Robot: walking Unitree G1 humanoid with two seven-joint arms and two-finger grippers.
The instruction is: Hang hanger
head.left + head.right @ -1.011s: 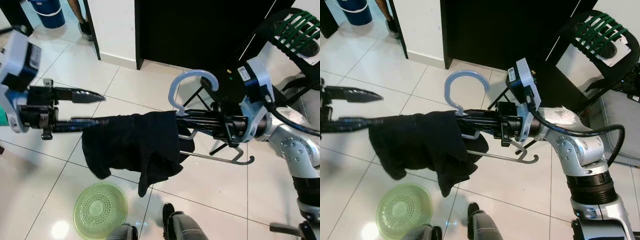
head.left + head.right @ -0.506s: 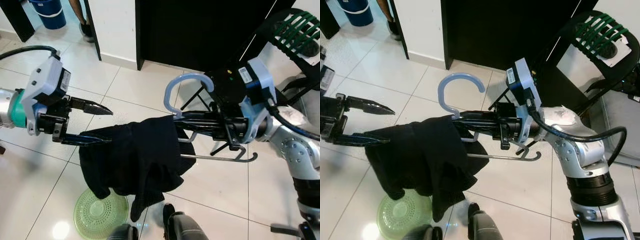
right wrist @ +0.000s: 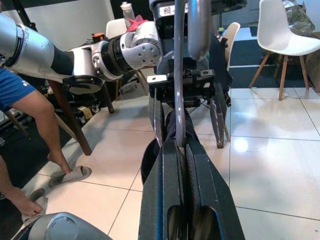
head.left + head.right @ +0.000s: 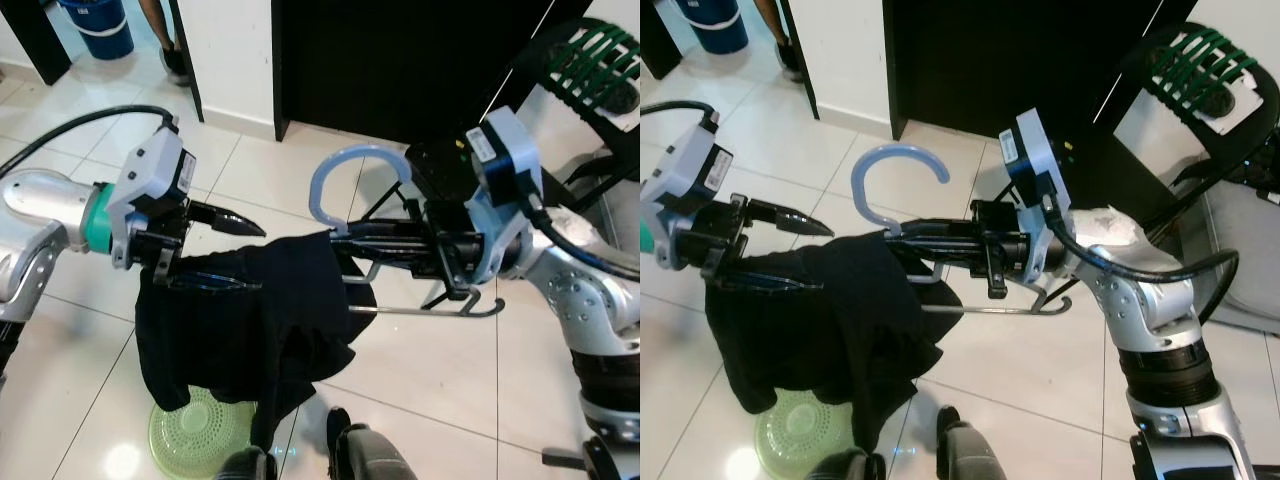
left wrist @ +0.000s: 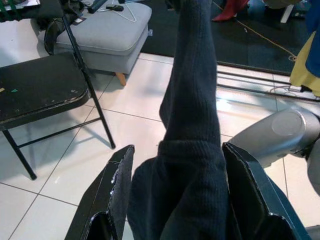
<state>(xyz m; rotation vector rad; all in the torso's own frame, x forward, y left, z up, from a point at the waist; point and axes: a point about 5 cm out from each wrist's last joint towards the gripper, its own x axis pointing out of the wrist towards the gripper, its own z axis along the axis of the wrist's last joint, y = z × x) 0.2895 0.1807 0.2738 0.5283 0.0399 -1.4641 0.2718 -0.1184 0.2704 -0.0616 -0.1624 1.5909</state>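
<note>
- Landmark: the hanger, pale blue hook, metal bar below, held out over the white tiled floor in front of the robot.
- Right gripper: fingers pressed together on the hanger's neck just under the hook; in the right wrist view the metal stem stands up from between the closed fingers.
- Black garment: draped over the hanger, hanging down on the side away from the right arm; bulk sags below the hook.
- Left gripper: at the far edge of the garment from the hook. Fingers spread apart; upper finger sits above the cloth, lower finger in plain view over the cloth. In the left wrist view, knit fabric runs between the two fingers; they are not closed on it.
- Green perforated basket: on the floor beneath the garment, partly covered by it.
- Black folding chair with green straps: beyond the hanger, behind the right arm.
- Blue bin and a person's leg: far from the hanger, past the left arm.
</note>
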